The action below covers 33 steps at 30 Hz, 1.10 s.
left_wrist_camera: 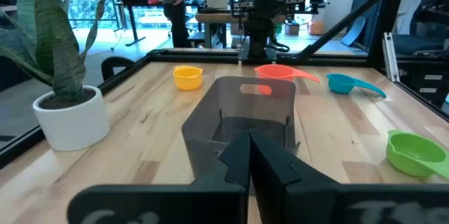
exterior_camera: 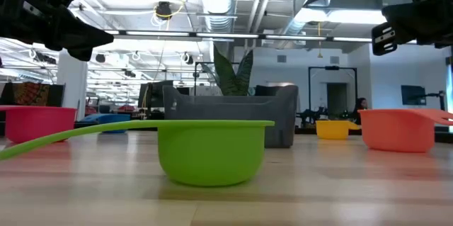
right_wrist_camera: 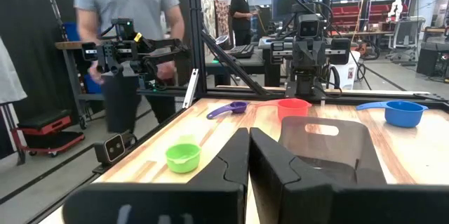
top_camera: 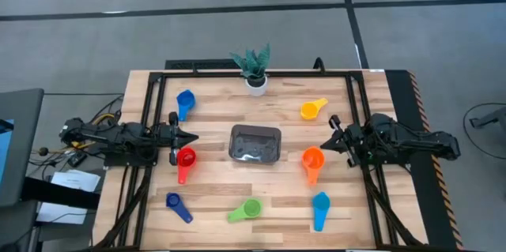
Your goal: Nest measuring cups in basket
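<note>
The green cup [exterior_camera: 211,154] nearest the low camera is looking light, stiff and slick, so you are best pinching its rim or flat handle, while both the left gripper [top_camera: 190,136] and right gripper [top_camera: 326,143] are sitting closed and empty beside the basket [top_camera: 254,144].

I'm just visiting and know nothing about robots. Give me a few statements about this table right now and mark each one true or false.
1. The basket holds no cups. True.
2. The left gripper is holding the red cup. False: it is shut on nothing, and the cup sits on the table.
3. The potted plant stands at the table's far edge. True.
4. The green cup is stacked inside the orange cup. False: they sit apart.
5. The right gripper is open wide. False: it is shut.
</note>
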Each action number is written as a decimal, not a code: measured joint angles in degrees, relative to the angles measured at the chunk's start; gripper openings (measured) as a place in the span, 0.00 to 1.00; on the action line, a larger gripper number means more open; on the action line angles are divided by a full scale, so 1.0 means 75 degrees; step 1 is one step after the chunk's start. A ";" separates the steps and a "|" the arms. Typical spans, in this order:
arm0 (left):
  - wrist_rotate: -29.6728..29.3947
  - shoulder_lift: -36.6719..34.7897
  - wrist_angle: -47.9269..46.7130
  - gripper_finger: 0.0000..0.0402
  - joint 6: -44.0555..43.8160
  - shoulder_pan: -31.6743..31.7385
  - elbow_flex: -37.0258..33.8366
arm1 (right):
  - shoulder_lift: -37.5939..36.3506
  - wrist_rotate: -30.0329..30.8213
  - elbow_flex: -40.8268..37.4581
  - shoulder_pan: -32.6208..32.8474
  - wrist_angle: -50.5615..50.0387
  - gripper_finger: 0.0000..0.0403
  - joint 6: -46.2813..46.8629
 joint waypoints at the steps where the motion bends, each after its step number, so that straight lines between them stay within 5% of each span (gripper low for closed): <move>1: 0.0002 0.0001 0.0000 0.00 0.0000 0.0001 -0.0001 | 0.0000 0.0000 0.0001 -0.0001 -0.0001 0.09 0.0000; 18: -0.0005 -0.0001 0.0002 0.00 0.0057 -0.0001 -0.0003 | 0.0000 -0.0001 -0.0001 -0.0002 -0.0001 0.09 0.0000; 25: -0.1029 0.0001 0.0083 0.00 0.3985 0.0042 -0.0009 | 0.0000 -0.0001 -0.0001 0.0000 0.0001 0.09 -0.0003; 33: -0.1263 0.0001 0.0097 0.00 0.5220 0.0042 -0.0012 | -0.0003 -0.0001 0.0001 0.0000 -0.0001 0.09 0.0000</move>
